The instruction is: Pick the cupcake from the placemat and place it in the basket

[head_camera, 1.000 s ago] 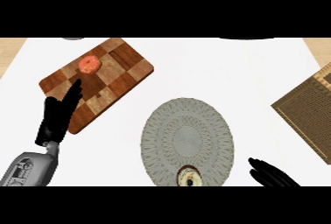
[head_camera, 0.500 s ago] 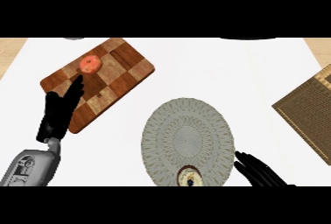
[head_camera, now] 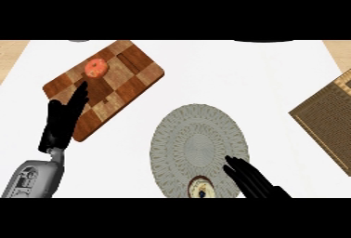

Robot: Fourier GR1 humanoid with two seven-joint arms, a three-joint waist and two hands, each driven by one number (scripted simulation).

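1 cupcake (head_camera: 203,188) (partly cut off below) sits beside the empty, straight-fingered right hand (head_camera: 255,181).

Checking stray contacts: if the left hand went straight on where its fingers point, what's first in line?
The orange round food on the wooden board, just ahead of the left hand. Its height above the board is unclear, so it might pass over.

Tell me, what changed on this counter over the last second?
The right robot hand has slid left onto the placemat, its open fingers nearing the cupcake but not holding it. The left robot hand, the cutting board and the basket stayed where they were.
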